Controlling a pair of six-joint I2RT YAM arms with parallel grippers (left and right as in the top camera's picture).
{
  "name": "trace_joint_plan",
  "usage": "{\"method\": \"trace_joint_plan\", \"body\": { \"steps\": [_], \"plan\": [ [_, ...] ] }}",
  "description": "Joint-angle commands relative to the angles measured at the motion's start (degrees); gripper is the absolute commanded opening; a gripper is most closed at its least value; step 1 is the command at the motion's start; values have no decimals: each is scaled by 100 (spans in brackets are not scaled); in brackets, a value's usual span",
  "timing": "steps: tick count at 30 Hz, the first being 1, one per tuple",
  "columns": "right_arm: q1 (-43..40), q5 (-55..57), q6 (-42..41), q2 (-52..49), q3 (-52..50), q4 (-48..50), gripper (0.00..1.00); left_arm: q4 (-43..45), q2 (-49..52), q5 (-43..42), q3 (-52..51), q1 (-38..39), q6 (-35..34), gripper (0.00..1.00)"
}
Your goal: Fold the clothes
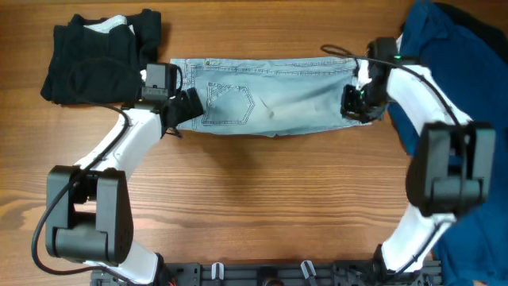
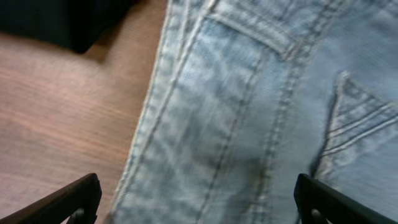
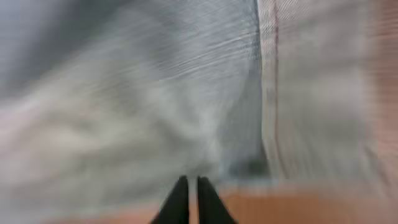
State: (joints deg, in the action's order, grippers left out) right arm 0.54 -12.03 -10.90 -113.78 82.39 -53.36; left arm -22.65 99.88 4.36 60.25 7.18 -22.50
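The pale light-blue denim shorts [image 1: 270, 99] lie flat as a long strip across the far middle of the table, a back pocket facing up. My left gripper [image 1: 181, 107] is at their left end. In the left wrist view it is open [image 2: 198, 193], its fingers wide apart over the denim [image 2: 249, 112] and its stitched edge. My right gripper [image 1: 355, 103] is at the shorts' right end. In the blurred right wrist view its fingers [image 3: 188, 183] are pressed almost together at the lower edge of the fabric [image 3: 155, 93], but not pinching it.
A folded black garment [image 1: 95, 56] lies at the far left, its corner showing in the left wrist view [image 2: 62, 18]. A large dark-blue garment [image 1: 460, 63] covers the far right side. Bare wooden table [image 1: 262, 199] spreads in front of the shorts.
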Motion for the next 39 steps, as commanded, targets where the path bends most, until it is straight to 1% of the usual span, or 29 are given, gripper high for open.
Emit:
{"method": "trace_joint_plan", "body": {
  "steps": [1,2,3,5,8,9,13,14,15,17,18,20,24,27,30,33,34,37,39],
  "plan": [
    [-26,-17,212,1047,352,-146,22,50,44,-46,175,-7,184,96],
    [-26,98,210,1185,352,-166,27,39,42,-48,245,-7,280,95],
    [-39,348,188,1338,350,-205,35,7,44,-28,361,-4,284,94],
    [-90,391,201,1318,332,-269,41,105,44,-26,442,-7,407,88],
    [-188,391,234,1123,210,-184,42,212,44,17,442,-76,444,83],
    [-256,389,234,997,190,-133,42,251,46,17,442,-131,557,81],
    [-417,-44,431,619,190,184,42,289,44,15,501,-269,584,81],
    [-415,-129,472,549,190,337,40,273,44,15,522,-284,584,81],
    [-415,-142,466,483,186,485,22,273,44,15,555,-302,584,83],
    [-411,-140,411,262,186,756,6,273,44,15,629,-358,584,92],
    [-411,-136,376,164,186,824,4,273,44,13,660,-400,584,95],
    [-411,-136,389,-76,186,992,4,278,44,-101,719,-538,658,98],
    [-413,-136,404,-531,186,1298,4,317,44,-754,787,-855,870,98],
    [-415,-138,334,-787,186,1436,4,313,44,-1198,787,-1027,887,99],
    [-415,-136,334,-931,186,1429,4,271,79,-1858,787,-1095,1283,99],
    [-415,-116,337,-951,186,1436,4,155,254,-2221,787,-1093,1672,99],
    [-415,-114,339,-951,186,1432,4,70,549,-2509,787,-1093,2131,99],
    [-415,-114,337,-951,186,1429,4,-61,920,-2577,787,-1095,2564,98],
    [-415,-114,337,-951,186,1410,4,-81,1064,-2437,787,-1095,2684,98]
  ]
}}
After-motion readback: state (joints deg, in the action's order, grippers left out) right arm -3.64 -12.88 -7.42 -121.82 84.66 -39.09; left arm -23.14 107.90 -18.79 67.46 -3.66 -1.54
